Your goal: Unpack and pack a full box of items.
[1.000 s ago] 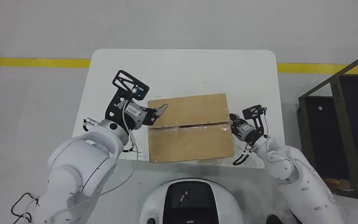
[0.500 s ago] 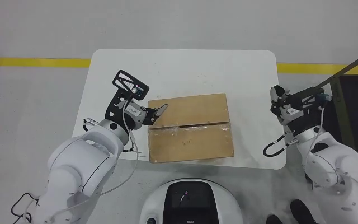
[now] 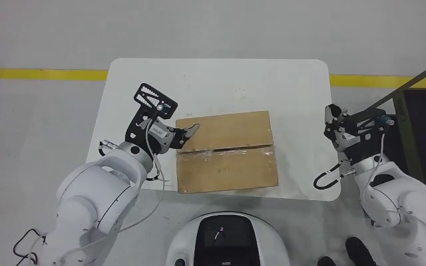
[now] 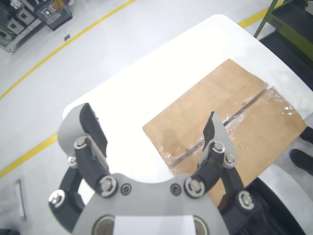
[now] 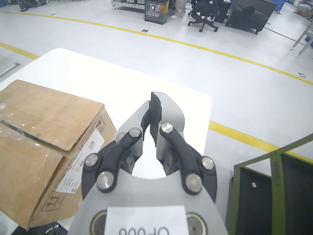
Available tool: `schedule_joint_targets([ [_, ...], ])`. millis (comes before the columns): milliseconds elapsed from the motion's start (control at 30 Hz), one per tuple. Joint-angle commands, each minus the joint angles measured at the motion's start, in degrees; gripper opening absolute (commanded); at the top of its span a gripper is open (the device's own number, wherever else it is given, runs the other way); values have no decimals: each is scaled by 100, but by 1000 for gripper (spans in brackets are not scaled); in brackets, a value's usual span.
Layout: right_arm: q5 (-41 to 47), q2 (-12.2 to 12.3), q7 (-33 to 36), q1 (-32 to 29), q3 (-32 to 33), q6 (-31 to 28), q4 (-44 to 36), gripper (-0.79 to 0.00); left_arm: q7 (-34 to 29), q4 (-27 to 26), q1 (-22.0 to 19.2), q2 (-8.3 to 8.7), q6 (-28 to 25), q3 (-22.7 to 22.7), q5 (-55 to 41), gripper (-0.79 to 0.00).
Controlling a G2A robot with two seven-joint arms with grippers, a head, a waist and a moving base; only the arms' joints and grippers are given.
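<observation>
Your left end effector is spread wide and holds nothing. It sits at the left end of the box, level with the seam. In the left wrist view one finger lies over the box top beside the seam and the other over bare counter. The near finger does not touch the cardboard.

Your right end effector has its fingers pressed together with nothing between them. It hangs at the counter's right edge, apart from the box's right end.

The box lies on the near half of the counter, long side across, between your two arms. Both top flaps are down and meet at a seam running left to right. Clear tape lies crinkled along that seam and over the near flap — it covers the join the left end effector faces. The end facing your right arm carries a white label; the flap edge above it looks frayed.

Around the counter: a green-framed rack stands on the floor just beside the right side, close to your right arm — the nearest thing to it. A yellow line runs along the floor beyond the far edge. A short grey bar lies on the floor off the left side.
</observation>
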Motion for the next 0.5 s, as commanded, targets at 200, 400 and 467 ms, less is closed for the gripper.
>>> schedule_joint_targets([
  [200,0,0,0,0,0,0,0,-451,0,0,0,0,0,0,0,-1],
  [400,0,0,0,0,0,0,0,-261,0,0,0,0,0,0,0,0],
  [467,0,0,0,0,0,0,0,-261,0,0,0,0,0,0,0,-1],
])
